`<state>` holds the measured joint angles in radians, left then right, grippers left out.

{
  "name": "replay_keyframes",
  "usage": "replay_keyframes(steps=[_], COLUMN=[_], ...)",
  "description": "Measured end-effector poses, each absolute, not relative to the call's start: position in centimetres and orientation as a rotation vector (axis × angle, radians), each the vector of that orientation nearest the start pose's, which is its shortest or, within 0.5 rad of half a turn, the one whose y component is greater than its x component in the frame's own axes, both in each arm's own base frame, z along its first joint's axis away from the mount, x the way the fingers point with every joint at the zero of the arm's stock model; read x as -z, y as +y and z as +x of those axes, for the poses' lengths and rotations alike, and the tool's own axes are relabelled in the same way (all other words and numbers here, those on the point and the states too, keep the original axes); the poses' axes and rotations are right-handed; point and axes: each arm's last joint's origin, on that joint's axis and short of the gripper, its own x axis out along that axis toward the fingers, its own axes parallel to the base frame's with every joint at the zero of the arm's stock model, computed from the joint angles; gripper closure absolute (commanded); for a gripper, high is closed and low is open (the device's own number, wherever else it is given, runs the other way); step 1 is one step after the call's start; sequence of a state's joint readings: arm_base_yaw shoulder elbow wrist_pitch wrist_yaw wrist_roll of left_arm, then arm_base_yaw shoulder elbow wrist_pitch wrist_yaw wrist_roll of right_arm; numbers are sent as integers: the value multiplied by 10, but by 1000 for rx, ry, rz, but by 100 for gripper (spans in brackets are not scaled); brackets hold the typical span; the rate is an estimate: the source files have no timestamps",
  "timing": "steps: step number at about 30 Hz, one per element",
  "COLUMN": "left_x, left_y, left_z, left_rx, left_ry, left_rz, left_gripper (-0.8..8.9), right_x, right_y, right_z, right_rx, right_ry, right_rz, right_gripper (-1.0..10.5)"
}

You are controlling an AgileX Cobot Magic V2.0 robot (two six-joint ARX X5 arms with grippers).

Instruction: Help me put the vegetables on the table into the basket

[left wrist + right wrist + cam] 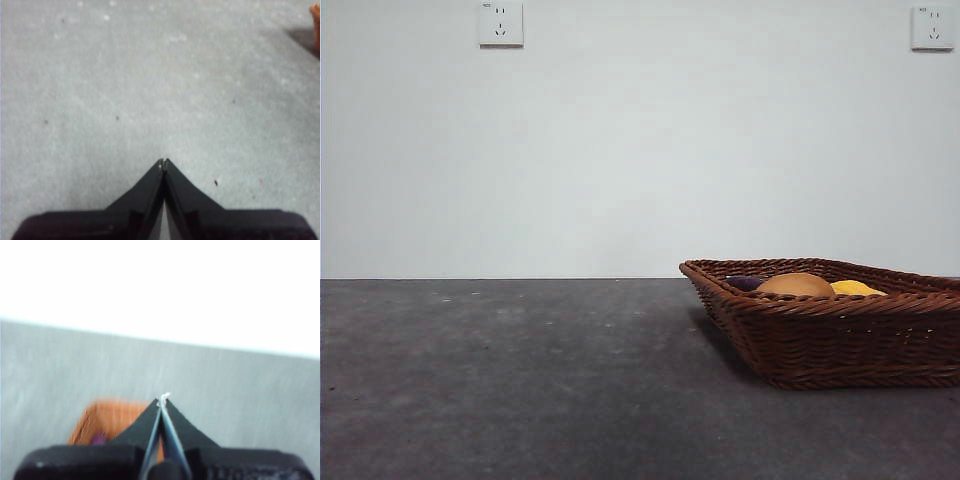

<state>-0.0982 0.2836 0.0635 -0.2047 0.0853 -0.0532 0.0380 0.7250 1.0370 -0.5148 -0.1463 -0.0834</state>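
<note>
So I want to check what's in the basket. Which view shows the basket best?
The front view: the basket stands sharp and near, with potato, yellow vegetable and a bit of eggplant inside. The right wrist view shows a blurred corner; the left wrist view only an orange sliver at the edge.

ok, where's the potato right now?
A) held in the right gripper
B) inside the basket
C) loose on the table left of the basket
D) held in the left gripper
B: the front view shows the potato sitting inside the basket, between a sliver of eggplant and the yellow vegetable; both wrist views show the left gripper and right gripper shut on nothing.
</note>
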Motion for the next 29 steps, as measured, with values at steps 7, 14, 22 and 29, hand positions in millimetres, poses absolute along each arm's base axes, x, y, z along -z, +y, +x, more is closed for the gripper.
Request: replay_keyframes(steps=[7, 14, 22, 29], left_x=[-140, -140, -140, -140], left_y=[-13, -13, -13, -13], left_z=[108, 108, 108, 109], left_rx=[168, 168, 168, 168], left_ry=[458, 458, 458, 461], left_rz=[-49, -49, -49, -49], left_gripper=[817, 817, 817, 817], right_x=[-269, -167, -153, -153], right_y=[-8, -12, -13, -13], right_z=[87, 92, 94, 95], right_rx=[90, 177, 206, 207], right_ry=[159, 139, 161, 168], right_rz=[-34, 112, 121, 121], right_gripper=[946, 946, 946, 946])
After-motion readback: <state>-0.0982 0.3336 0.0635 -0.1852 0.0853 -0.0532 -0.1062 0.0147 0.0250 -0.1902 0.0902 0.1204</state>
